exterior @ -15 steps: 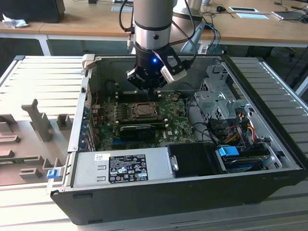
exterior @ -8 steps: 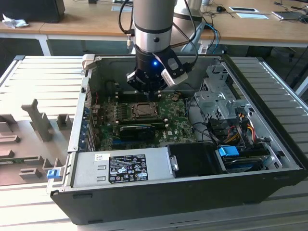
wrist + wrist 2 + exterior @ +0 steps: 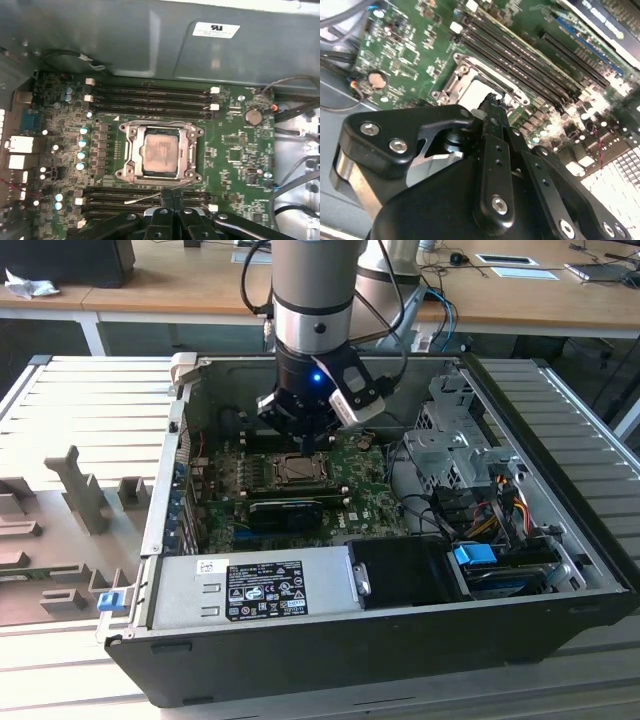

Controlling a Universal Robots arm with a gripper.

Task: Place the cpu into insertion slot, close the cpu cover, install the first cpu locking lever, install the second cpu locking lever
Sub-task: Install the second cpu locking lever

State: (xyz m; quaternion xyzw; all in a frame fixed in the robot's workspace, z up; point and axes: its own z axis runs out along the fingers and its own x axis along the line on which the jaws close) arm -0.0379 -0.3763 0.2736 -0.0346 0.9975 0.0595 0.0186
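Exterior view: the arm stands over an open computer case [image 3: 560, 570] lying on a ribbed grey table [image 3: 90, 400]. The gripper [image 3: 305, 435] hangs low over the green motherboard [image 3: 370, 500], at the far edge of the insertion slot [image 3: 300, 472]. A grey square, the cpu [image 3: 300, 471], lies in the socket's centre, with the silver cpu cover [image 3: 277, 475] flat around it. A long black card [image 3: 295, 512] sits on the near side of the socket, and the power supply [image 3: 250, 585] fills the case's near corner toward the exterior view's left.

First wrist view: the cpu [image 3: 161, 155] is seated in the insertion slot [image 3: 192, 131], its metal top visible through the window of the cpu cover [image 3: 134, 156], which lies down over it. The gripper [image 3: 171, 192] shows as two black fingers [image 3: 166, 196] pressed together with no gap between them and nothing gripped. The tips stand just beside the socket frame, over the memory slots [image 3: 110, 197] on that side, apart from the cpu. A thin silver locking lever [image 3: 142, 198] runs across those slots and passes next to the fingertips; contact cannot be told.

Second wrist view: the gripper [image 3: 494, 102] is clenched, its tip over the edge of the insertion slot [image 3: 467, 65]. The pale cpu [image 3: 472, 95] shows just beyond the tip, partly hidden by the black fingers [image 3: 495, 150].
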